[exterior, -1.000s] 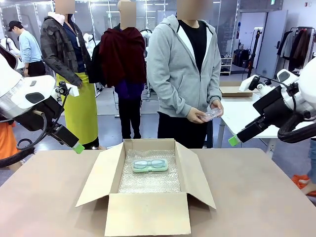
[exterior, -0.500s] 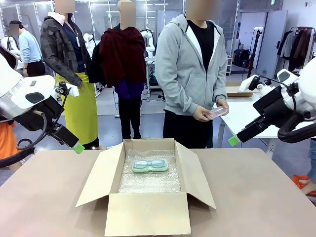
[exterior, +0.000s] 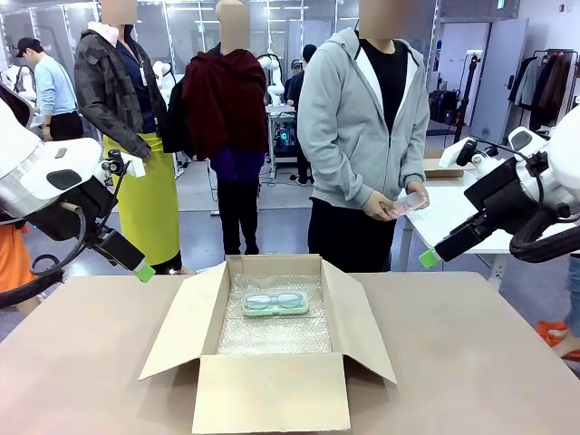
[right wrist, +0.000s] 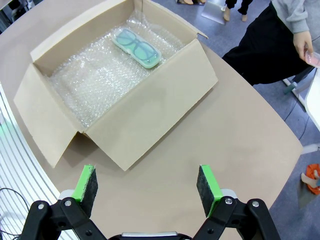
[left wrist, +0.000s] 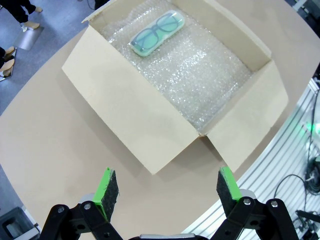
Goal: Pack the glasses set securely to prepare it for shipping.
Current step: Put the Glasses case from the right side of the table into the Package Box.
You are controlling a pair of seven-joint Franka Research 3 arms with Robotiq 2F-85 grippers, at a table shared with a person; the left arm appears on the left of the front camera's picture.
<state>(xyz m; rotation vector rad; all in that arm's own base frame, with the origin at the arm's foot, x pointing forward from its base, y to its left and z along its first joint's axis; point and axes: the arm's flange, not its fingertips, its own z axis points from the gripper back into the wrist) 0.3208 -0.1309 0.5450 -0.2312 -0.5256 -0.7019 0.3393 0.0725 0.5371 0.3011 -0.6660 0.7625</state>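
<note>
Front view, box (exterior: 272,391): open cardboard, lined with bubble wrap, centre of the table (exterior: 471,362).
Mint green case (exterior: 275,304): translucent, glasses visible inside, lying flat at the box's far end.
Left fingers (left wrist: 108,192): spread wide, empty, raised at frame left.
Right fingers (right wrist: 86,189): spread wide, empty, raised at frame right.
Pale pink case (exterior: 408,203): held in the person's hands (exterior: 385,207), upper right of centre.

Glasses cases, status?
Left gripper, right gripper: jaws open, empty. Green case in box on bubble wrap; pink case in person's hands. Nothing blocking the box.
</note>
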